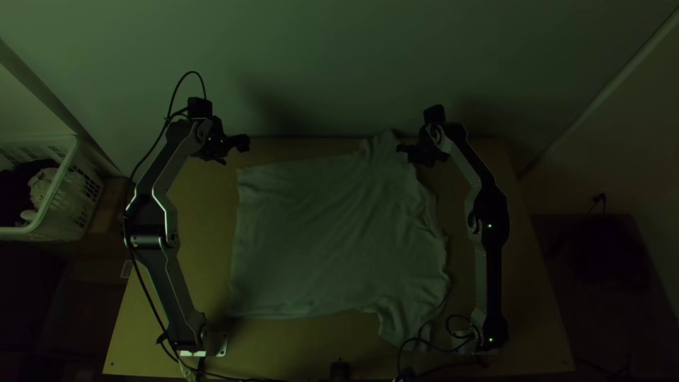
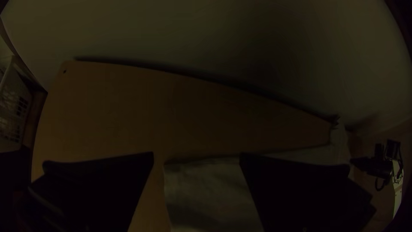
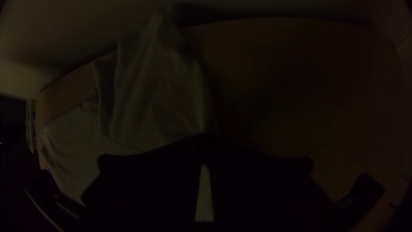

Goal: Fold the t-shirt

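Note:
The pale t-shirt (image 1: 332,233) lies spread and wrinkled across the table, one sleeve toward the far edge, the other toward the near edge. My left gripper (image 1: 237,153) stands open just off its far left corner; in the left wrist view that gripper (image 2: 196,158) has the shirt's corner (image 2: 206,189) between and below its fingers. At the far sleeve, my right gripper (image 1: 400,150) is over the cloth's right edge. In the right wrist view the right gripper (image 3: 205,136) is shut, its tips together against the sleeve (image 3: 159,86); whether cloth is pinched there I cannot tell.
A white laundry basket (image 1: 67,177) with clothes stands left of the table (image 1: 509,283). A wall rises behind the table's far edge. Cables run along the near edge by both arm bases. Bare wood borders the shirt on the left and right.

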Motion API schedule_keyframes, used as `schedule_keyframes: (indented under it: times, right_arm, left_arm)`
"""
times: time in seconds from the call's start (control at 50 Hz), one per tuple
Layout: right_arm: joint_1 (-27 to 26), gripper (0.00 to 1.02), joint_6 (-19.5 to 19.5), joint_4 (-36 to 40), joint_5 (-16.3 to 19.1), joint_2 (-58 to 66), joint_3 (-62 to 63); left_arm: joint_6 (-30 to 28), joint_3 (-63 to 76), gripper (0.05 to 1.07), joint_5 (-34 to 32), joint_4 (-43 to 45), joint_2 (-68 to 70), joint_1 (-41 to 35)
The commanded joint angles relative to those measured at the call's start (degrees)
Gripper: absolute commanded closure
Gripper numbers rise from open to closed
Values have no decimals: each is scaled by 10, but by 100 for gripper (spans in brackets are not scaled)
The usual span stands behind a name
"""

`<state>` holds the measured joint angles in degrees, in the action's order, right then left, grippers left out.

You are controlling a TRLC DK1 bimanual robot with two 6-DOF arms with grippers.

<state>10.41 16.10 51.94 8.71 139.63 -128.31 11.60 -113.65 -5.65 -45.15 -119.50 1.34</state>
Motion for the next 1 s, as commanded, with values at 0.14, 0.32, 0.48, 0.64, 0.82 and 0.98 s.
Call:
schedule_keyframes:
  times: [0.14, 0.32, 0.48, 0.64, 0.82, 0.98]
  right_arm:
    - [1, 100, 16, 7, 6, 9, -12]
    - [7, 100, 17, 5, 7, 12, -14]
    - [7, 100, 19, 3, 6, 13, -15]
    - [7, 100, 19, 3, 6, 13, -15]
    - [3, 100, 19, 3, 6, 12, -15]
    - [1, 100, 19, 3, 6, 12, -15]
  left_arm:
    - [7, -17, 11, -2, -25, -34, 3]
    - [2, -8, 15, 13, -37, -46, 6]
    - [-7, 16, 20, 16, -32, -45, 6]
    - [-10, 24, 20, 19, -23, -53, 6]
    - [-10, 26, 20, 19, -23, -68, 6]
    - [-14, 29, 24, 20, -22, -75, 6]
